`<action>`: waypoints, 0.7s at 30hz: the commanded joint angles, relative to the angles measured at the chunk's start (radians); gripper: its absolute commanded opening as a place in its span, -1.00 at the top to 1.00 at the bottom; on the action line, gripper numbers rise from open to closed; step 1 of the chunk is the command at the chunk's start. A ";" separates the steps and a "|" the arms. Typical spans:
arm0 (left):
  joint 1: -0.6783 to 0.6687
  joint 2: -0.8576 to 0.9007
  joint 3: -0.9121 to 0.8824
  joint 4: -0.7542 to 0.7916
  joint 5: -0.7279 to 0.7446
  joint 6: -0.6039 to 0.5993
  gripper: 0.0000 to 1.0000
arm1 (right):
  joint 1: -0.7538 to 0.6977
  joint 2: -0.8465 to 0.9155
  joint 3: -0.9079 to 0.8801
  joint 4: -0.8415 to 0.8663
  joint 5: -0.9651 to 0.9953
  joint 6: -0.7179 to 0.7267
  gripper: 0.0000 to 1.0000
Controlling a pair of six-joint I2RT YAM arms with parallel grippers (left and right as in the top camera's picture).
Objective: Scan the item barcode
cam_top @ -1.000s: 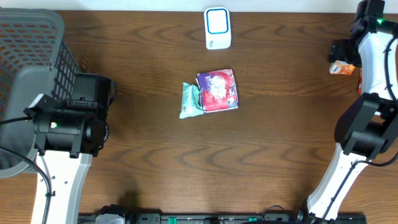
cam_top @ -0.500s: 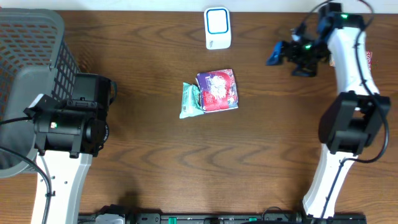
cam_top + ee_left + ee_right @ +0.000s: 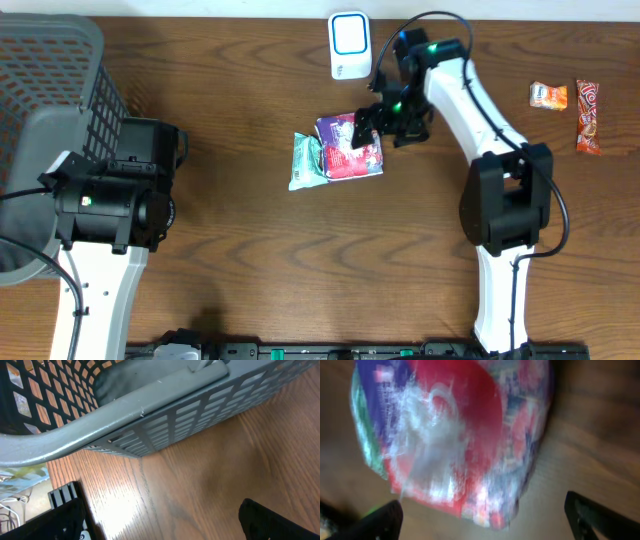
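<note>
Two packets lie mid-table in the overhead view: a red-and-purple packet point(image 3: 352, 150) touching a green packet point(image 3: 304, 162), below the white scanner point(image 3: 350, 45). The right gripper point(image 3: 368, 122) hangs over the red one. Left wrist view: the left gripper point(image 3: 160, 510) gapes empty beside the basket point(image 3: 150, 420). Right wrist view: wide-spread fingers point(image 3: 375, 522) flank the red-and-purple packet point(image 3: 455, 435), gripping nothing.

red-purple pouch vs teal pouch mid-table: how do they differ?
The red-and-purple foil pouch is larger; the teal plastic pouch is narrower. The red one overlaps the teal one's right edge. The open right gripper hangs over the red one, not the teal. Both lie flat on the brown wooden table.
</note>
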 commanded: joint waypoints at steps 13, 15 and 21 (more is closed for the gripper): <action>0.004 0.005 -0.005 -0.003 -0.024 -0.005 -0.95 | -0.011 -0.012 -0.030 -0.023 0.177 0.159 0.98; 0.004 0.005 -0.005 -0.003 -0.024 -0.005 -0.96 | -0.002 -0.020 0.042 -0.084 0.326 0.195 0.98; 0.004 0.005 -0.005 -0.003 -0.024 -0.005 -0.95 | 0.066 -0.026 0.174 -0.243 0.828 0.386 0.98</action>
